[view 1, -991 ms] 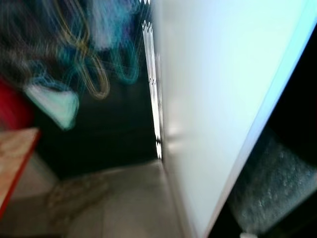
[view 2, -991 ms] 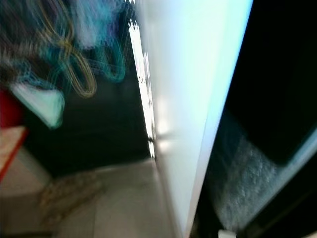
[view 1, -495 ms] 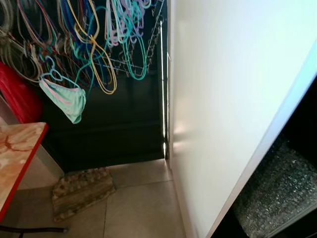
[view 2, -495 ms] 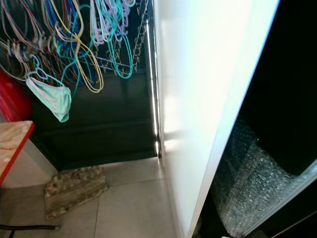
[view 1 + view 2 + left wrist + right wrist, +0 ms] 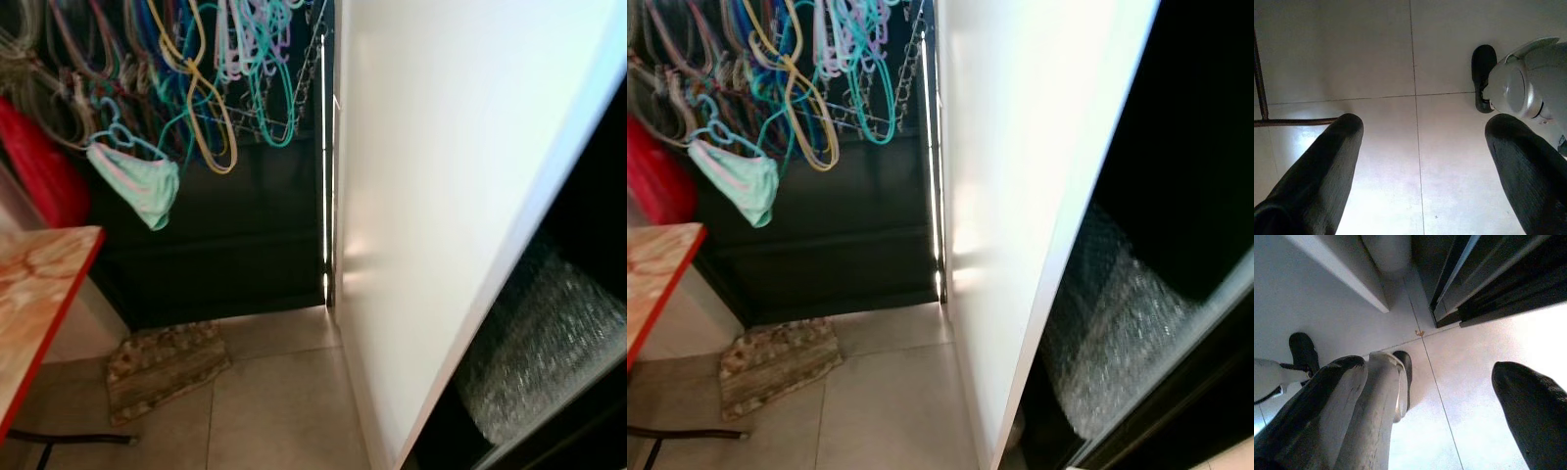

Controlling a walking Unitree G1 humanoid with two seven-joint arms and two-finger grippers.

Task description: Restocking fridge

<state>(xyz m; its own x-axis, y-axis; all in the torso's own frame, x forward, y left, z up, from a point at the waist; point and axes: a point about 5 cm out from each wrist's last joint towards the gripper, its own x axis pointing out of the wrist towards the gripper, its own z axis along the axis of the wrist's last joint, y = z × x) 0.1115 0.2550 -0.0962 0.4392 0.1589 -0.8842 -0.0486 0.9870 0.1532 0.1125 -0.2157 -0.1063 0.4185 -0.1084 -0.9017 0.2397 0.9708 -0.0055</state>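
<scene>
looking down through the head camera, you are facing a white partition panel (image 5: 441,196), which is standing edge-on and filling the right half of the scene. behind its right edge a dark space is showing, with a black-framed object partly covered in bubble wrap (image 5: 1117,333) near the bottom. to the left of the panel a bunch of coloured clothes hangers (image 5: 196,69) is hanging against a dark wall, with a pale green garment (image 5: 142,186) dangling from one of them. a worn doormat (image 5: 162,367) is lying on the tiled floor (image 5: 274,411) below, and a red-edged tabletop (image 5: 39,304) is jutting in at the far left.

your left gripper (image 5: 1422,142) is hanging over bare floor tiles with its fingers spread wide and nothing between them; the robot's foot (image 5: 1484,78) is showing beside it. your right gripper (image 5: 1432,387) is likewise hanging with its fingers parted and holding nothing, pointing at the floor by the bottom edge of the white panel.
</scene>
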